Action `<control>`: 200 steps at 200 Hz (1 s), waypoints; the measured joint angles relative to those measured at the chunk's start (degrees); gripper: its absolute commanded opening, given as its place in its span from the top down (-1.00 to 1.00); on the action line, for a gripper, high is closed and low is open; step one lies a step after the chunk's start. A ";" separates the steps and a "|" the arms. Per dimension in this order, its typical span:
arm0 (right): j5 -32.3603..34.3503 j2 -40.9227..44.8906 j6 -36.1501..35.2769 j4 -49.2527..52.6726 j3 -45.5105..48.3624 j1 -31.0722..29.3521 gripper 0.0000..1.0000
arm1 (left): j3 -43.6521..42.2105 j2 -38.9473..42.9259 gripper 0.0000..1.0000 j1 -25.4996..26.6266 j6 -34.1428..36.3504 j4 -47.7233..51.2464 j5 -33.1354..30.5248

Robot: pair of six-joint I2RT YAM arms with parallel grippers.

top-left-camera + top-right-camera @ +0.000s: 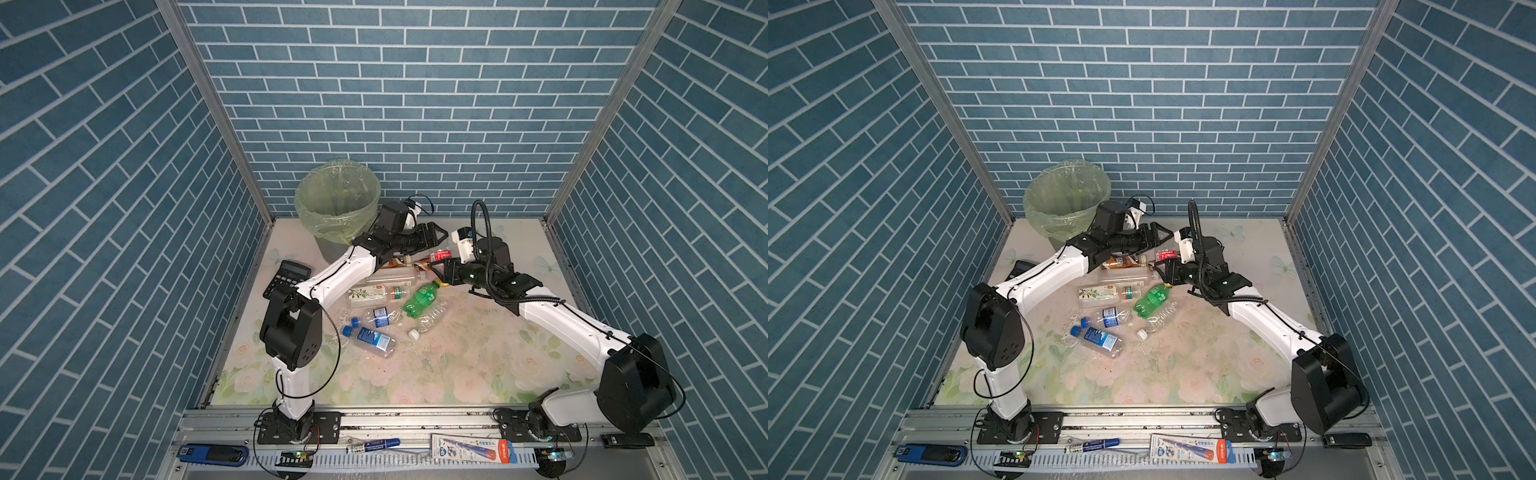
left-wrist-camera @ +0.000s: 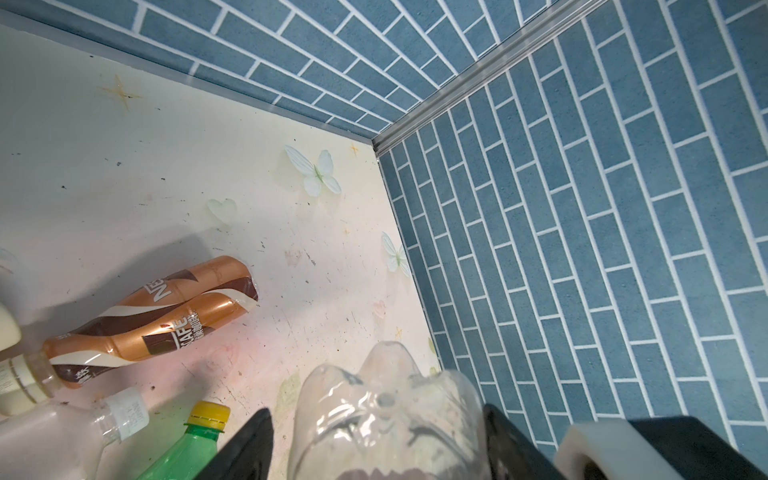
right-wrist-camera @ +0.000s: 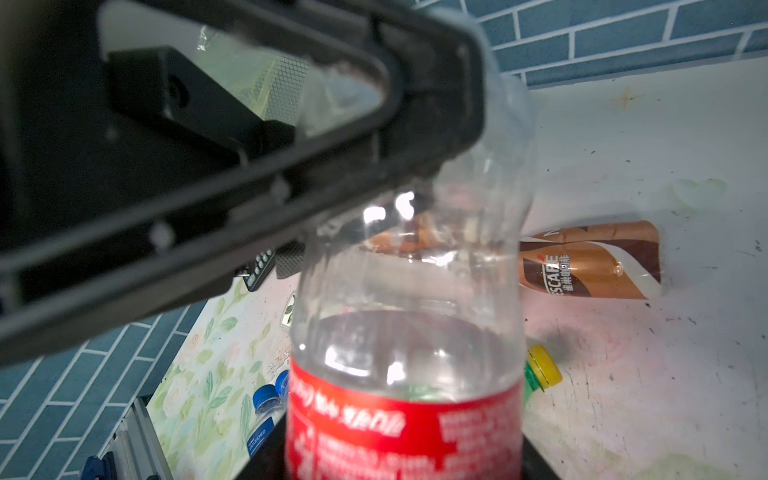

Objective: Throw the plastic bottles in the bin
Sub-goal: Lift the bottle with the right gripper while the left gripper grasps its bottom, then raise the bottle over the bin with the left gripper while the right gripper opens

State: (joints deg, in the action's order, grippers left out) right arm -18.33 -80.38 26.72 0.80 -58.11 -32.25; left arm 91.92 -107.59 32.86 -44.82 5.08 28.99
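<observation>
A clear plastic bottle with a red label (image 1: 441, 254) (image 1: 1166, 254) hangs above the mat between both grippers. My right gripper (image 1: 435, 268) (image 3: 403, 461) is shut on its labelled part (image 3: 407, 415). My left gripper (image 1: 442, 237) (image 2: 378, 436) stands open around the bottle's clear base (image 2: 386, 399), with a gap at one finger (image 2: 249, 444). The bin (image 1: 332, 226) (image 1: 1059, 228) stands at the back left behind the left arm. Several more plastic bottles lie mid-mat: two brown ones (image 2: 166, 320), a green one (image 1: 422, 299), clear ones (image 1: 370, 338).
A black calculator (image 1: 289, 276) lies at the mat's left edge beside the left arm. Blue brick walls close the mat in on three sides. A marker (image 1: 374, 445) and a tube box (image 1: 471, 451) rest on the front rail.
</observation>
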 measured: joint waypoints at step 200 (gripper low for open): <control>-2.32 0.00 0.15 -2.78 0.00 -0.35 -0.71 | -1.31 1.95 -0.09 -3.39 3.30 2.89 -2.64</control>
State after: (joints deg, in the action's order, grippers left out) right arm -20.64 -80.38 26.87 -1.98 -58.11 -32.60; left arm 90.61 -105.65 29.47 -41.52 7.97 26.35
